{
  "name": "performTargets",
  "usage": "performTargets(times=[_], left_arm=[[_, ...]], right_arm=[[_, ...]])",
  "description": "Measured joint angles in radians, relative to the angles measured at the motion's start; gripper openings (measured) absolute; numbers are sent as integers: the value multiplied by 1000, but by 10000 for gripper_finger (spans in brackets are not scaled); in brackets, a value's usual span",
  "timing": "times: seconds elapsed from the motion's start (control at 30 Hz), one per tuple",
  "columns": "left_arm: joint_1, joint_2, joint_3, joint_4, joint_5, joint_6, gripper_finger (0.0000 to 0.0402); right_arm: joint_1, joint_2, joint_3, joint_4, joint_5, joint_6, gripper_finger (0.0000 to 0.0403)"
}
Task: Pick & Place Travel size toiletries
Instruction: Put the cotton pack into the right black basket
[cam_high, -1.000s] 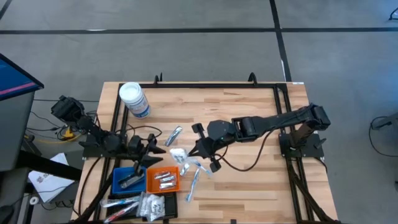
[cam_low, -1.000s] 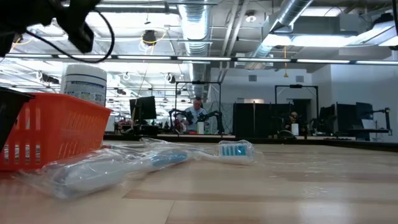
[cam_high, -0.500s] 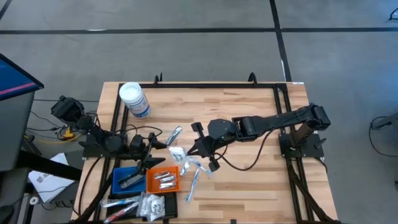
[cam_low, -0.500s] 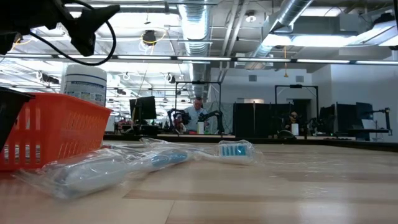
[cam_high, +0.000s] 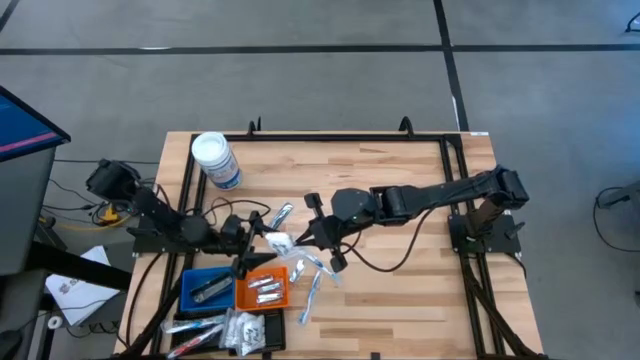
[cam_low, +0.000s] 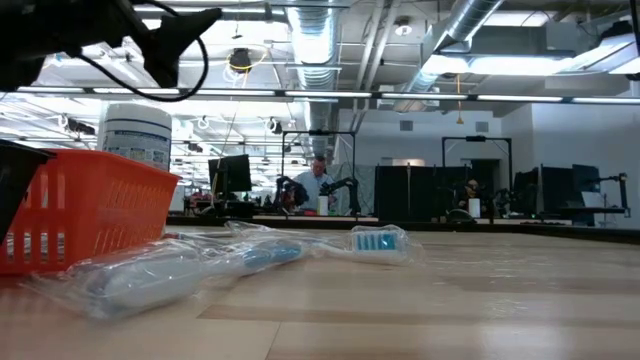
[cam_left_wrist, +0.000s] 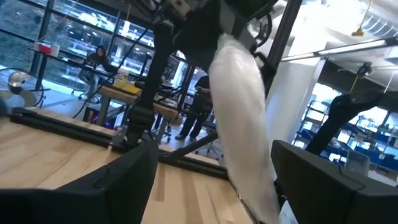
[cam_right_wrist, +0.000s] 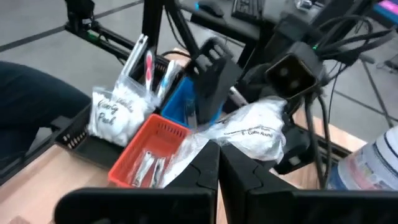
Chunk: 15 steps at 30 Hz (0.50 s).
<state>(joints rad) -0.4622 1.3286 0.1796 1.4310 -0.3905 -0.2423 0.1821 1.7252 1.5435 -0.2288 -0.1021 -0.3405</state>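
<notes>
A white packet in a clear wrapper (cam_high: 275, 243) is held above the table's near-left part by my right gripper (cam_high: 303, 238), which is shut on it. It also shows in the right wrist view (cam_right_wrist: 255, 132). My left gripper (cam_high: 260, 240) is open, with one finger on each side of the packet (cam_left_wrist: 242, 118), and I see no touch. A wrapped toothbrush (cam_low: 240, 262) lies flat on the wood. A silvery tube (cam_high: 281, 215) lies beyond the packet. Several small tubes lie in the orange tray (cam_high: 262, 288). My right gripper pinches the packet's clear wrapper at its loose end (cam_right_wrist: 208, 148) between its two fingers. The fingers come nearly level from the table's right. The white padded part sticks out past the fingertips toward my left gripper, clear of the table.
A large white-lidded jar (cam_high: 215, 160) stands at the far left. A blue tray (cam_high: 205, 290) sits beside the orange one, and a black tray (cam_high: 262, 330) with white packets is at the near edge. More wrapped items (cam_high: 310, 285) lie under my right gripper. Bare wood lies to the right.
My left gripper has moved toward the table's right, and its open fingers now stand around the packet. My right gripper has shifted a little toward the left and far edges, carrying the packet toward my left gripper.
</notes>
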Motion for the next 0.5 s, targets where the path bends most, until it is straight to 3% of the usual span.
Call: performTargets(times=[0.5], left_arm=[[3,52,32,1,29,1,300]], right_arm=[[-6,-2,2,-70,4,10,0]])
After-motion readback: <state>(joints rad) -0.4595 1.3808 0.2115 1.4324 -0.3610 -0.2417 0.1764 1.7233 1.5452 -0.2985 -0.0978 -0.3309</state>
